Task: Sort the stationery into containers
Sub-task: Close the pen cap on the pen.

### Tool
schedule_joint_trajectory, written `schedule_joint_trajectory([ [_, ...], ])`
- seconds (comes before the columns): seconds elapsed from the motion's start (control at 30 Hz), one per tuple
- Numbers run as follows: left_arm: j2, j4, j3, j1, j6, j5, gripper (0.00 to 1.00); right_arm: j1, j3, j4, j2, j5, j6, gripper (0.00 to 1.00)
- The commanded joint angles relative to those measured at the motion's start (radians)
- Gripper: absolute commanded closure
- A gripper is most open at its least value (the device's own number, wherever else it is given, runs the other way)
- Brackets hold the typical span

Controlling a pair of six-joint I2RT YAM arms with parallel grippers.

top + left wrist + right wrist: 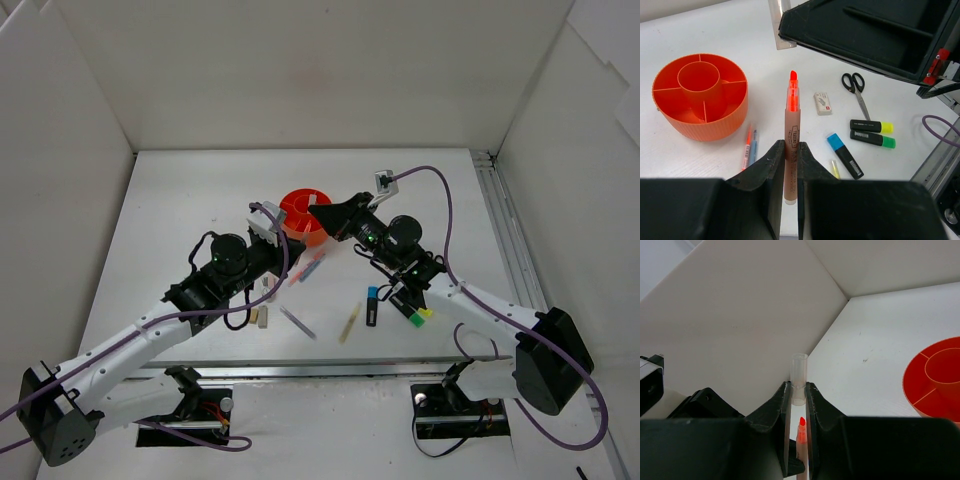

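My left gripper [790, 146] is shut on a tan-bodied marker [791, 105] whose orange tip is bare. It holds the marker above the table, pointing away. My right gripper [798, 386] is shut on a clear cap [799, 365], and the marker's orange tip [802, 422] shows just below it. In the top view both grippers, left [272, 240] and right [322, 213], meet beside the orange organiser [290, 208]. The organiser [670, 120] holds a small whitish thing in the left wrist view.
On the table lie black scissors [856, 87], a white eraser [822, 103], yellow [871, 126], green [872, 138] and blue [845, 156] highlighters, thin orange [747, 147] and blue [754, 146] pens and a yellow pencil [834, 169]. Tan erasers [260, 317] lie near the front.
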Motion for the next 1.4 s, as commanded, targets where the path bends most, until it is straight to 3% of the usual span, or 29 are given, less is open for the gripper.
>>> schedule_joint_trajectory([
  [0.0, -0.015, 0.063, 0.028, -0.003, 0.013, -0.007, 1.0, 0.002, 0.039, 0.095, -0.02, -0.003, -0.023, 1.0],
  [1.37, -0.026, 0.065, 0.022, -0.003, -0.007, -0.091, 1.0, 0.038, 0.007, 0.095, 0.017, -0.005, -0.047, 1.0],
])
